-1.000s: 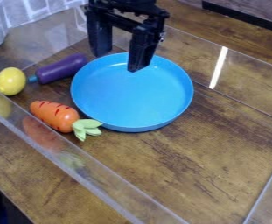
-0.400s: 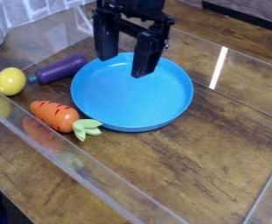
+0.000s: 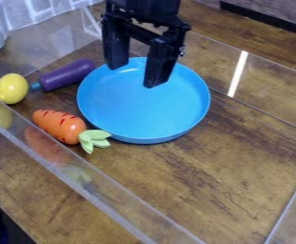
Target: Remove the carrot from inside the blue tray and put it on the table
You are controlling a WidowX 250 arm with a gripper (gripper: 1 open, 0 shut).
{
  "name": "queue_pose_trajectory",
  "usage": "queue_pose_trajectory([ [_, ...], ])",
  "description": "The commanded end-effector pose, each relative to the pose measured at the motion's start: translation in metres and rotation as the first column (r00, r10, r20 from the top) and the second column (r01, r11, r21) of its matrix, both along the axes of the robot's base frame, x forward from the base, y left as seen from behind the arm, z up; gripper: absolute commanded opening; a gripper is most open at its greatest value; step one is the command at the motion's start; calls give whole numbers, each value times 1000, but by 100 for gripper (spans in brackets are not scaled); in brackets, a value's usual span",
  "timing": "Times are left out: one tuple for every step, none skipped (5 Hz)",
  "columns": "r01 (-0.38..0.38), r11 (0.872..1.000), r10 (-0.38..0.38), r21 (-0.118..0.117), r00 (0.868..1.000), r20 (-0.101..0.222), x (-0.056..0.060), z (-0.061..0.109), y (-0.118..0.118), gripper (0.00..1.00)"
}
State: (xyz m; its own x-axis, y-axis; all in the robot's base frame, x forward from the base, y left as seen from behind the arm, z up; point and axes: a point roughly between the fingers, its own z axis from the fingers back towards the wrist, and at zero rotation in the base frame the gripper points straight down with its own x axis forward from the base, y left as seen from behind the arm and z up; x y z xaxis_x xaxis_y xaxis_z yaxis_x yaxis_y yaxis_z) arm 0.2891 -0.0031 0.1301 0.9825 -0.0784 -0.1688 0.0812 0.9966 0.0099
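Note:
The orange carrot (image 3: 63, 125) lies on the wooden table (image 3: 226, 172), just left of the blue tray (image 3: 143, 99), its green leafy end touching the tray's rim. Nothing lies inside the tray. My gripper (image 3: 135, 63) hangs open above the tray's far side, pointing down, with nothing between its two black fingers (image 3: 159, 67). It is well apart from the carrot.
A yellow round fruit (image 3: 11, 88) and a purple cylinder toy (image 3: 67, 73) lie at the left, beyond the carrot. A glossy clear sheet borders the tabletop and its edge runs diagonally at the front left.
The gripper shifted slightly right and a little lower in the picture between the earliest frame and now. Carrot and tray have not moved.

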Motion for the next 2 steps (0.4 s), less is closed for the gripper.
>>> queue_pose_trajectory([
  [-18,1000,18,-3,997,69,1,22,4,100],
  [-34,999,34,-5,997,73,0,27,7,100],
])
